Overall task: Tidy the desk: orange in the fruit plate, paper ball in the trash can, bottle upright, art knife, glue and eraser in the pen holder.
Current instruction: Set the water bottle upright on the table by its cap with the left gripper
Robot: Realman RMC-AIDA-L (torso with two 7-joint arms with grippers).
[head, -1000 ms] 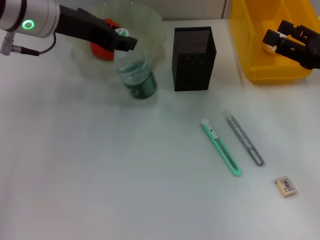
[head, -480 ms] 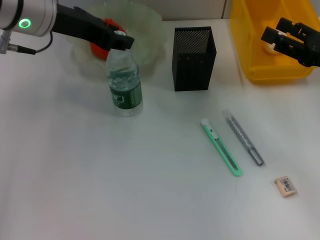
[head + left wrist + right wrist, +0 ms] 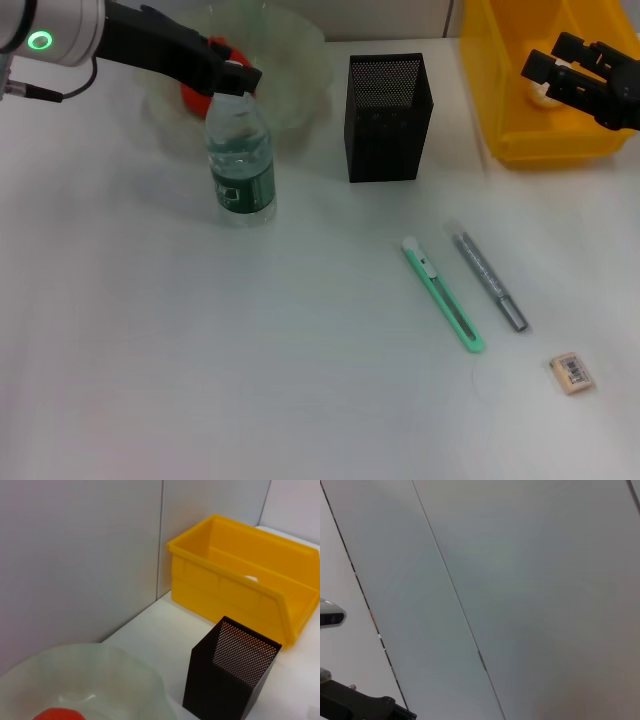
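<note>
Fingers of the left gripper [image 3: 238, 78] pinch the cap of the bottle [image 3: 240, 160], which stands upright on the desk [image 3: 200, 350] at 9 o'clock from the pen holder [image 3: 388, 117]. Orange [image 3: 200, 90] lies in the fruit plate [image 3: 290, 60], at 12 o'clock from the bottle. Right gripper [image 3: 545, 78] hangs over the trash can [image 3: 520, 100]; its fingers are open. Art knife [image 3: 443, 293] and glue [image 3: 488, 276] lie side by side at 6 o'clock from the holder; eraser [image 3: 572, 372] at 5 o'clock.
</note>
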